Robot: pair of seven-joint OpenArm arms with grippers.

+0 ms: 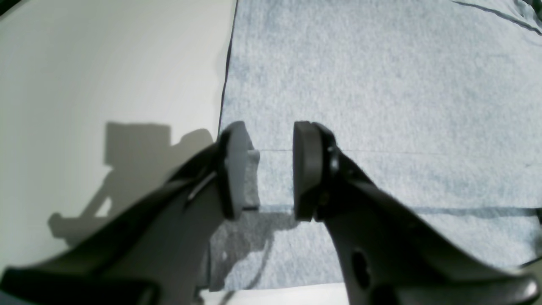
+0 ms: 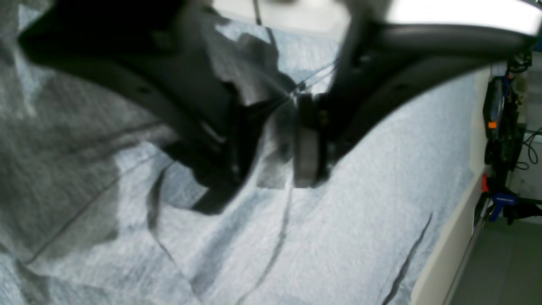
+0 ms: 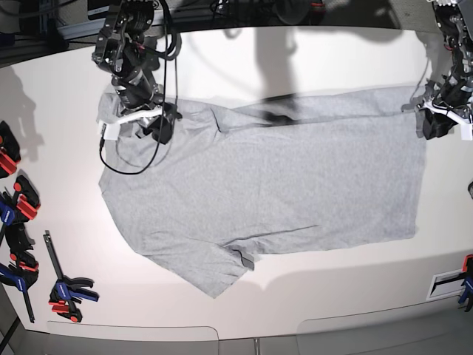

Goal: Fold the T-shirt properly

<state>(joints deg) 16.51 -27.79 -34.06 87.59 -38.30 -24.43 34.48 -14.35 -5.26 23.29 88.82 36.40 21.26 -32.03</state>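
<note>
The light grey T-shirt (image 3: 266,185) lies spread flat on the white table (image 3: 332,59), plain side up, with one sleeve (image 3: 211,270) pointing toward the front edge. My right gripper (image 3: 157,126) is down at the far shoulder and sleeve on the left. In the right wrist view its jaws (image 2: 271,144) stand part-way closed around a raised, blurred fold of the T-shirt (image 2: 360,212). My left gripper (image 3: 432,122) hovers at the far hem corner on the right. Its jaws (image 1: 271,169) are apart over the flat cloth (image 1: 381,84), with nothing between them.
A black cable (image 3: 137,159) loops over the cloth below my right gripper. Several red, blue and black clamps (image 3: 66,292) lie along the table's left edge. More clamps (image 2: 501,199) hang past the table edge in the right wrist view. Bare white table (image 1: 106,63) borders the hem.
</note>
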